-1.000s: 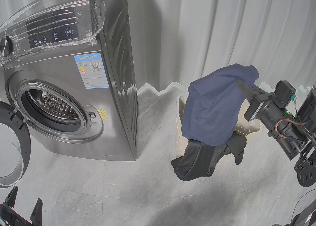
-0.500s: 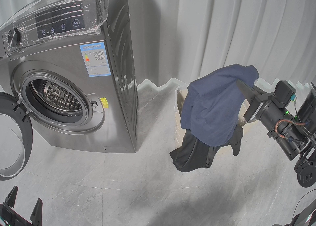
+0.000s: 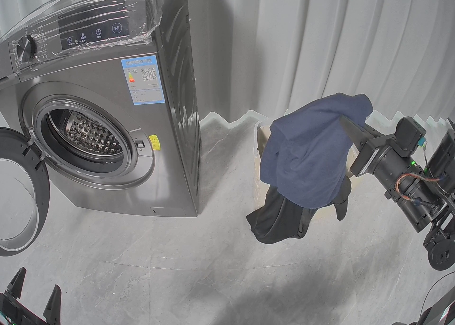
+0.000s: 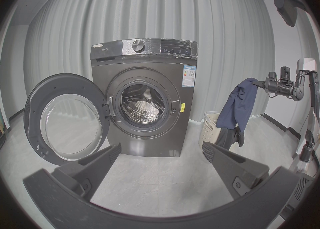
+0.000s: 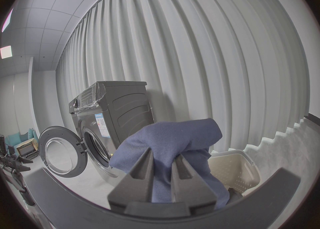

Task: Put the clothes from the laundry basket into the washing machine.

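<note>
Change: view has swung toward the washing machine point(image 3: 113, 103) — carry likely underway.
Right gripper point(image 5: 163, 159): clamped on blue garment point(image 3: 308, 155), above laundry basket point(image 3: 259, 160).
Left gripper point(image 4: 160, 146): spread wide — empty.

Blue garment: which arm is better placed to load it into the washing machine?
Right. The right pincer is shut on the blue garment, held above the laundry basket; the left pincer is open and empty, away from the garment.

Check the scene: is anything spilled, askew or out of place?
A dark garment spills over the laundry basket rim, its end seemingly on the floor, below the blue garment held by the right gripper. Loose plastic film wraps the control panel of the washing machine.
</note>
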Tool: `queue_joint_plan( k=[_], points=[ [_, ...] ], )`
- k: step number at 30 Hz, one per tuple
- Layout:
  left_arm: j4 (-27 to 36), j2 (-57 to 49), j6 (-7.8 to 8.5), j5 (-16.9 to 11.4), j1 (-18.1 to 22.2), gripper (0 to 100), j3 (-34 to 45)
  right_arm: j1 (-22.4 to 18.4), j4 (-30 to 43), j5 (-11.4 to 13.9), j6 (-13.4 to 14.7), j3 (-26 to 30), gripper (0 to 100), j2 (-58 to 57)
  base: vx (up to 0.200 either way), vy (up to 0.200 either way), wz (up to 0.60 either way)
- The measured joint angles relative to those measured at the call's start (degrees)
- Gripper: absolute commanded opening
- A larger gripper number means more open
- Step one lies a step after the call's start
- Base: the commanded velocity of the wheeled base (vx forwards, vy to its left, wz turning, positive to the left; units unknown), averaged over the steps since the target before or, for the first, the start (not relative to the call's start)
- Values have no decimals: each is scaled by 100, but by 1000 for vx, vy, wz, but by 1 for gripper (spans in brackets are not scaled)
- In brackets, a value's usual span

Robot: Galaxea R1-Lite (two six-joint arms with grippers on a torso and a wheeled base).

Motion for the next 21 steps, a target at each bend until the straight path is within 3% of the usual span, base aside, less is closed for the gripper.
queue_joint_plan(
  k=[18,21],
  points=[
    [4,0,0,0,0,100,0,34,2,16,0,-16,0,-57,0,200,0],
    [2,0,0,0,5,100,0,83,-9,16,7,-18,0,-59,0,0,0]
  ],
)
